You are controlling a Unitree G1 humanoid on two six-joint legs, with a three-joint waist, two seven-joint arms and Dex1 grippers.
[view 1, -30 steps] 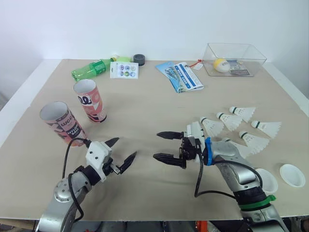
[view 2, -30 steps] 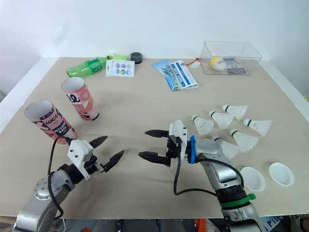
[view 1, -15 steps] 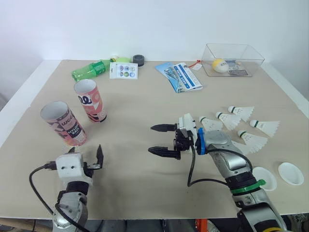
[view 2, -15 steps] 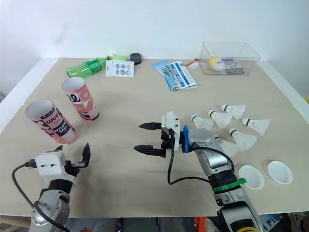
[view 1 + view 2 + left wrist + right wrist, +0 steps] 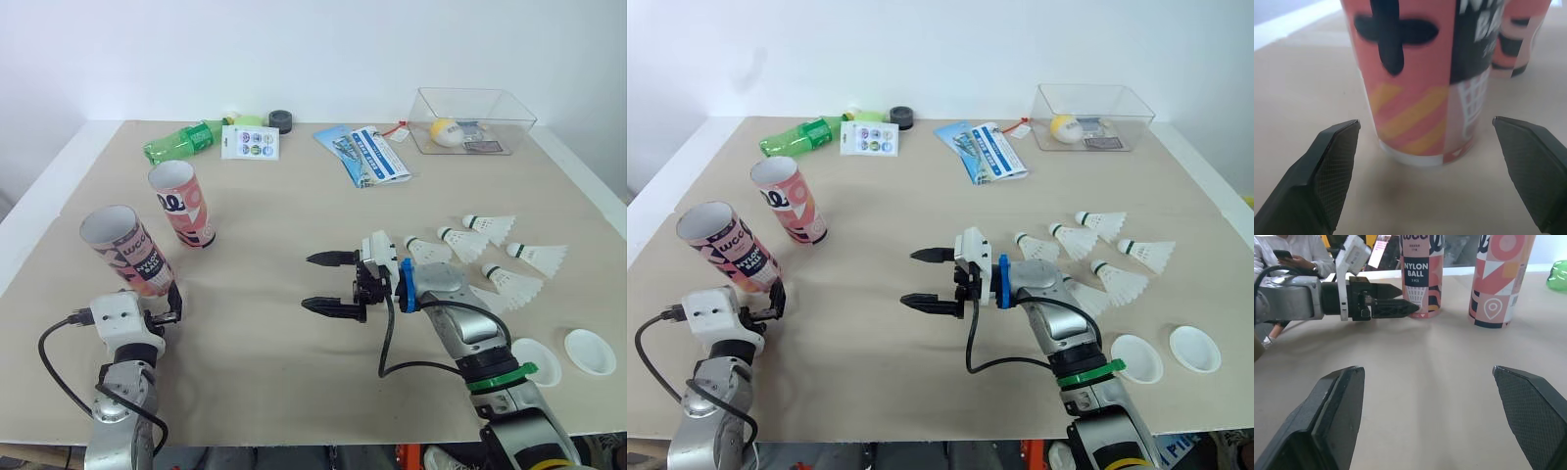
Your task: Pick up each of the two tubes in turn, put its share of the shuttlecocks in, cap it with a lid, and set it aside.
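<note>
My left pincer (image 5: pixel 168 305) is open and holds nothing. In the head view it sits in the lower left of the frame, right by the foot of the near tube (image 5: pixel 127 251). That tube stands up on the table (image 5: pixel 284 211) at the left side. The far tube (image 5: pixel 183 204) stands a little above it and to its right. My right pincer (image 5: pixel 310 282) hangs in the middle of the frame. It is open wide too, with nothing in it. The shuttlecocks (image 5: pixel 495 228) lie in a bunch at the right side. The two white lids (image 5: pixel 593 353) lie in the lower right corner.

In my left wrist view, the near tube stands between my two black fingers (image 5: pixel 1334 149). There is a gap on each side, so I am not touching it yet.

In my right wrist view, both tubes stand ahead of my open fingers, well apart from them. My left pincer points at the foot of the near one.

I think the tube is card, so it is light and hollow. It could tip over with a bump. It could squash if I pinch hard. I would hold it low on its round body, not by the thin rim, and squeeze softly.
</note>
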